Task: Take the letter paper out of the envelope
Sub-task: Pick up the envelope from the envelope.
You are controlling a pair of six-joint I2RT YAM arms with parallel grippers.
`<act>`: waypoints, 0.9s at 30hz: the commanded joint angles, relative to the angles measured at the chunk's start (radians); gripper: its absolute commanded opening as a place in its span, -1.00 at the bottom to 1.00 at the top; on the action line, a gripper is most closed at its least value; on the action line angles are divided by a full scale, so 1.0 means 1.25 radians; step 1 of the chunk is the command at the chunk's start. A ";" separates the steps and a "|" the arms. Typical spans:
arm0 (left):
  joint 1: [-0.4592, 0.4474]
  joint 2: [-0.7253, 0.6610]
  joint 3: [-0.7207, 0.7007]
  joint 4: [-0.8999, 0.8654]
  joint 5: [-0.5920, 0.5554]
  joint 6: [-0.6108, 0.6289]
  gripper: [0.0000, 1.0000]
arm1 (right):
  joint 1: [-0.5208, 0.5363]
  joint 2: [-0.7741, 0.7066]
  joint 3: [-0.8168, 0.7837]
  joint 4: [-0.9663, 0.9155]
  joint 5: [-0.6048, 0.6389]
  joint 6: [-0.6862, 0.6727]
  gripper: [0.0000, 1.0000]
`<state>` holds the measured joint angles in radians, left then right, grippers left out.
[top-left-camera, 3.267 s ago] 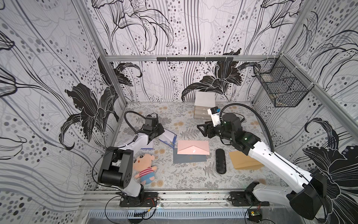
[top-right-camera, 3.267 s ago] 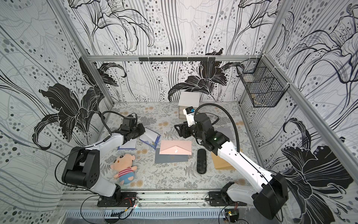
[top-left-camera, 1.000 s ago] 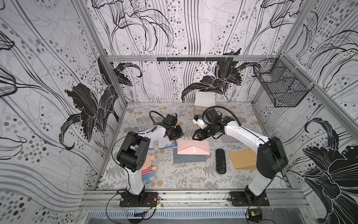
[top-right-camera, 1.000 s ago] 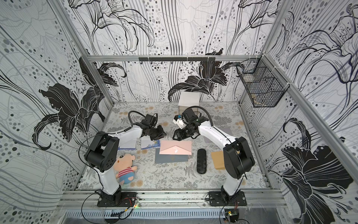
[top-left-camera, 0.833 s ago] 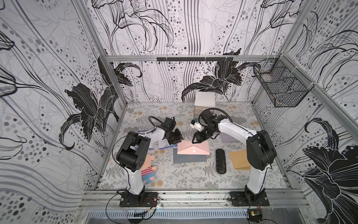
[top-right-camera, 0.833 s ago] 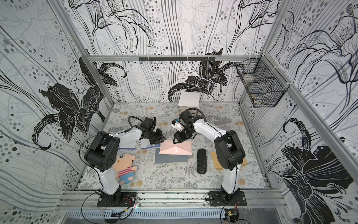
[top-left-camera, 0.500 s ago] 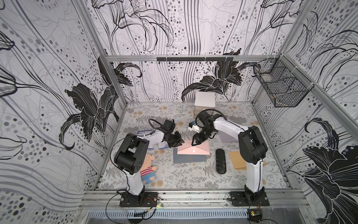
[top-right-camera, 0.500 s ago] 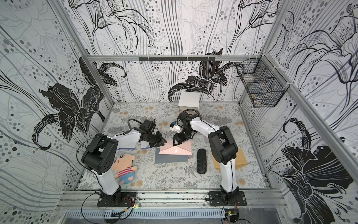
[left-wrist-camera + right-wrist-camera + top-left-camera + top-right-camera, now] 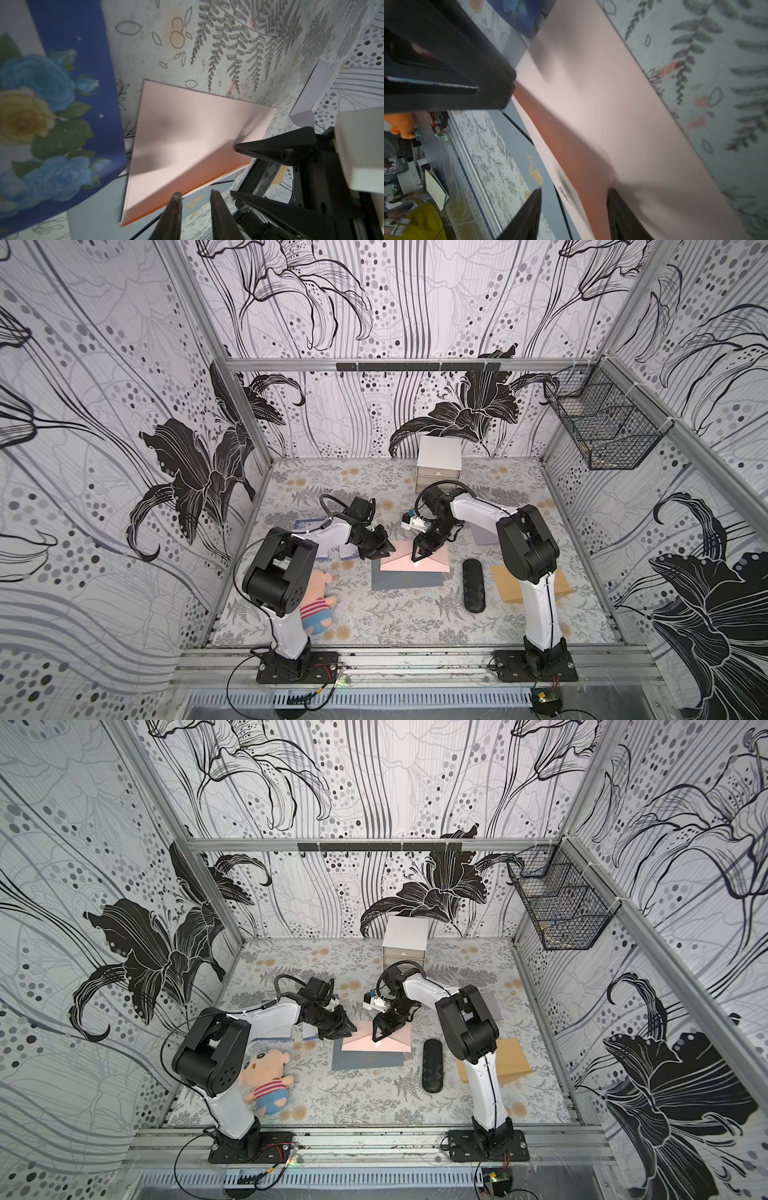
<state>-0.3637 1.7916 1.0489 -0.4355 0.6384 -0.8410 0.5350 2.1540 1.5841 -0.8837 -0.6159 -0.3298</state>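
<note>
Black-and-white lily wallpaper closes in a tabletop (image 9: pixel 515 485) printed with ferns and small flowers. Near its middle a pink envelope (image 9: pixel 434 562) lies flat, partly overlapping a grey envelope (image 9: pixel 405 581) beneath it. Whether the letter paper is inside cannot be told from any view.

Both arms reach in low toward the pink envelope. The left gripper (image 9: pixel 388 549) sits at the envelope's left far corner, touching or just above it. In the left wrist view its fingers (image 9: pixel 174 216) stand slightly apart with only the envelopes and tabletop showing in the narrow gap, so it holds nothing. The right gripper (image 9: pixel 417 558) points tip-down onto the middle of the envelope. Its jaws are spread, and in the left wrist view one fingertip presses on the pink surface while the other sits lower, by the near edge. In the right wrist view a darker orange-pink band of the envelope runs between the two fingers (image 9: pixel 529 216), which are not closed on it.

A blue floral card (image 9: pixel 52 104) lies just left of the envelope.
</note>
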 commanded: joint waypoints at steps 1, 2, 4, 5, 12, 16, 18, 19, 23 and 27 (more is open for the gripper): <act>-0.002 -0.022 0.019 -0.019 0.016 0.036 -0.45 | 0.000 0.013 0.010 -0.035 -0.066 -0.031 -0.14; -0.001 -0.022 0.017 -0.020 0.017 0.036 -0.45 | 0.000 0.012 0.006 -0.035 -0.075 -0.034 -0.18; -0.001 -0.021 0.017 -0.021 0.019 0.039 -0.45 | 0.000 0.008 -0.005 -0.031 -0.078 -0.038 -0.26; -0.002 -0.022 0.017 -0.021 0.020 0.041 -0.45 | 0.000 0.006 -0.008 -0.027 -0.069 -0.038 -0.32; -0.001 -0.011 0.022 -0.016 0.026 0.038 -0.45 | 0.003 0.019 0.009 -0.031 -0.070 -0.041 -0.65; -0.002 -0.010 0.027 -0.019 0.027 0.037 -0.45 | 0.006 0.009 0.004 -0.024 -0.059 -0.048 -0.94; -0.002 -0.010 0.027 -0.020 0.026 0.036 -0.45 | 0.006 -0.002 0.003 -0.020 -0.052 -0.050 -1.00; -0.001 -0.009 0.027 -0.019 0.026 0.036 -0.45 | 0.006 -0.008 0.002 -0.019 -0.051 -0.050 -1.00; -0.002 -0.015 0.039 -0.023 0.022 0.030 -0.45 | 0.013 -0.060 -0.006 -0.006 -0.020 -0.055 -1.00; 0.003 -0.038 0.104 -0.060 -0.006 0.015 -0.32 | 0.023 -0.122 0.016 -0.021 0.052 -0.060 -1.00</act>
<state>-0.3634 1.7901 1.1057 -0.4900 0.6533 -0.8185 0.5507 2.1006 1.5818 -0.8906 -0.6201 -0.3840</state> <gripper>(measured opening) 0.324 0.043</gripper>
